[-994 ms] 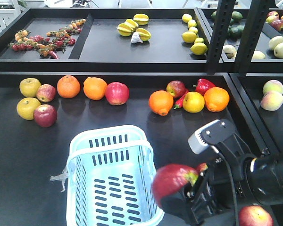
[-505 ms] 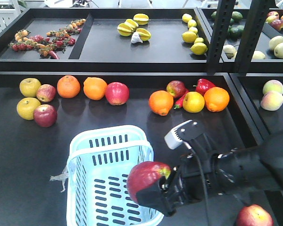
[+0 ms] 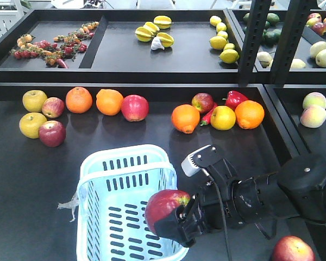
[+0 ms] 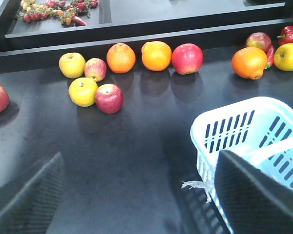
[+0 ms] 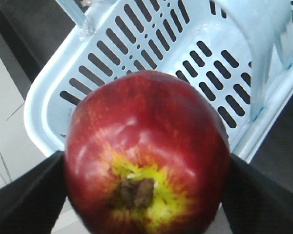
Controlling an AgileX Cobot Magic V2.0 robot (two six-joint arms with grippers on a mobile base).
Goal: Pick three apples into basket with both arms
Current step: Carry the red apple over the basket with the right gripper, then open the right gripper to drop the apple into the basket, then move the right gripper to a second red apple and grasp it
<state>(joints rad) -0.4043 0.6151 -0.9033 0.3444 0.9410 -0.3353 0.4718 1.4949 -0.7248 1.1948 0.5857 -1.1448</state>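
In the near right corner of the pale blue basket (image 3: 124, 150), the right gripper (image 3: 170, 222) has let go of a dark red apple (image 3: 163, 204), its black fingers open at two sides of the fruit. In the right wrist view the apple fills the frame, stem dimple toward the camera, with the basket's slotted floor behind it and the swing handle (image 5: 263, 58) off to one side. No other fruit shows on the visible part of the floor. The left gripper (image 4: 141, 204) hangs above the dark table (image 4: 112, 146) just left of the basket, its fingers spread wide and empty. Other red apples lie loose: a near apple (image 3: 290, 250) beside the right arm, and a left apple (image 3: 51, 133) touching a yellow-green apple (image 3: 32, 125). The step in hand looks like delivering the first of three apples. The next move likely calls for drawing the hand up and away, clear of the handle, leaving the apple in the basket.
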